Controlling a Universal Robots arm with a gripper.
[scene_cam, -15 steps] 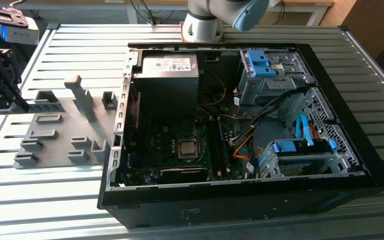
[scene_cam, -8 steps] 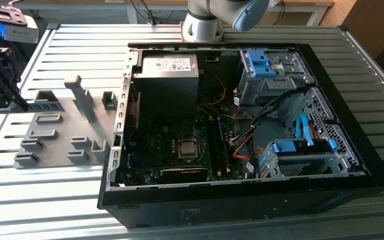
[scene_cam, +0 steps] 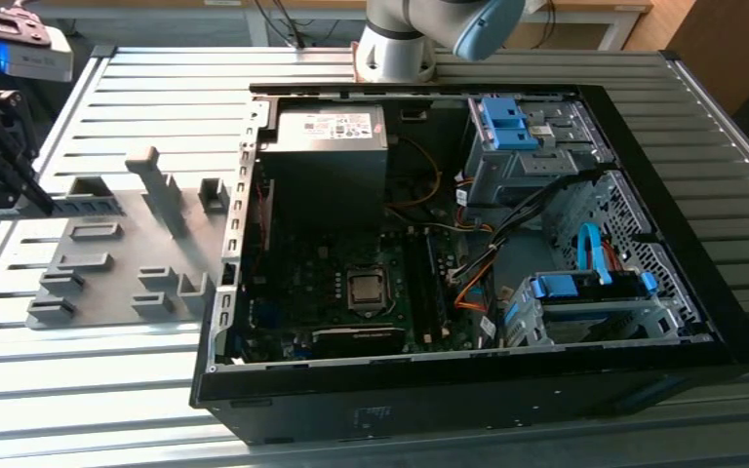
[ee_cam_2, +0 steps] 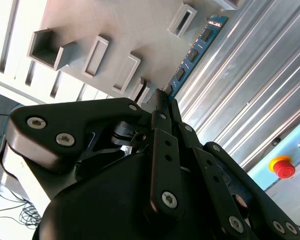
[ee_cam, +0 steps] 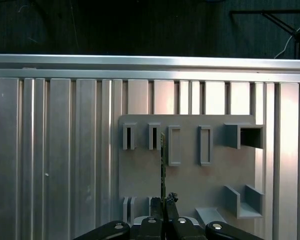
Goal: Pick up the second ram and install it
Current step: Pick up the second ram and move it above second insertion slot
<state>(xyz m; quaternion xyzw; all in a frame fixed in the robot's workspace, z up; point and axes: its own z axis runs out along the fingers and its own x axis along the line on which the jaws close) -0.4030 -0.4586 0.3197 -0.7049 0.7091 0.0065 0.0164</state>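
I'm clenching my black pincer [ee_cam_2: 162,96] on one end of the long, thin blue-green circuit-board ram stick with dark chips [ee_cam_2: 192,52]. The stick is pointing out over the grey slotted fixture plate [ee_cam_2: 115,25] on the ribbed aluminium table [ee_cam: 55,150]; can't tell if it's touching the plate. The open black computer case [scene_cam: 413,409] is sitting well apart, toward the exterior view's right.

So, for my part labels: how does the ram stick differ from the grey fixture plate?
The second ram is blue-green with dark chips; the fixture plate is plain grey. The ram is a thin stick, the plate broad with raised slots. The ram stands on edge, pinched by the gripper; the plate lies flat.
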